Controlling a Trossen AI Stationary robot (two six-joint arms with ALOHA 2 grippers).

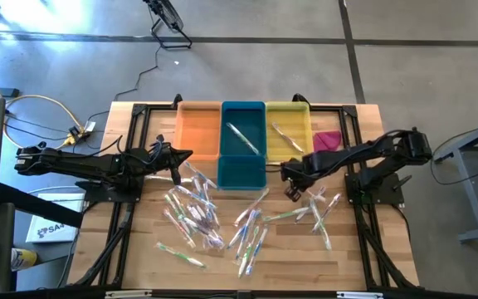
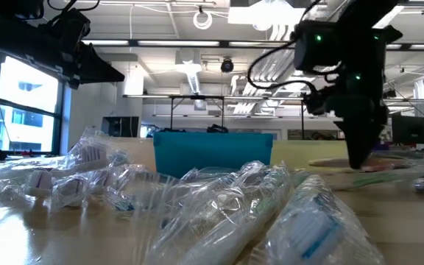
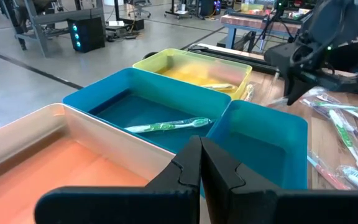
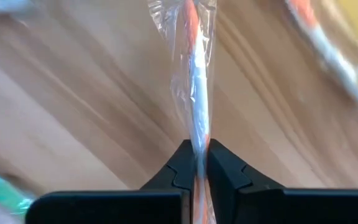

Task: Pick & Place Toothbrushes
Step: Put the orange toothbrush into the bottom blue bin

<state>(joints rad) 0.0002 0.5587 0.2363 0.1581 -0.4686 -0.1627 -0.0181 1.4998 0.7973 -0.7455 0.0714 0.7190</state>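
- Looking straight down from the high view: wooden table [image 1: 139,257], three bins [image 1: 243,137] in a row at the far edge, orange [image 1: 198,131], blue [image 1: 243,133] and yellow [image 1: 290,129], plus a smaller blue tub [image 1: 241,172] touching the front of the blue bin.
- Counting four containers in all; wrapped toothbrushes [image 1: 197,212] scattered loose in front of them, roughly two dozen, too tangled for an exact count.
- Showing only in the high view: pink cloth [image 1: 328,139] lying just right of the yellow bin.
- Lying inside the blue bin: one green-handled toothbrush [image 3: 166,126], clear in the left wrist view; inside the yellow bin, at least one more wrapped brush [image 3: 219,86].
- Hovering near the front corner of the orange bin: left gripper [image 3: 201,165], fingers pressed together on nothing, as the left wrist view makes plain.
- Reaching down to the table just right of the small blue tub: right gripper [image 1: 293,193], among the right-hand scatter.
- Revealing only in the right wrist view: right gripper clenched on an orange-handled toothbrush [image 4: 196,87], wrapper pinched between the fingertips, brush running straight ahead from them over the wood.
- Facing level across the table in the low view: crinkled wrappers filling the foreground, blue tub behind, the right arm's gripper coming down beside it.
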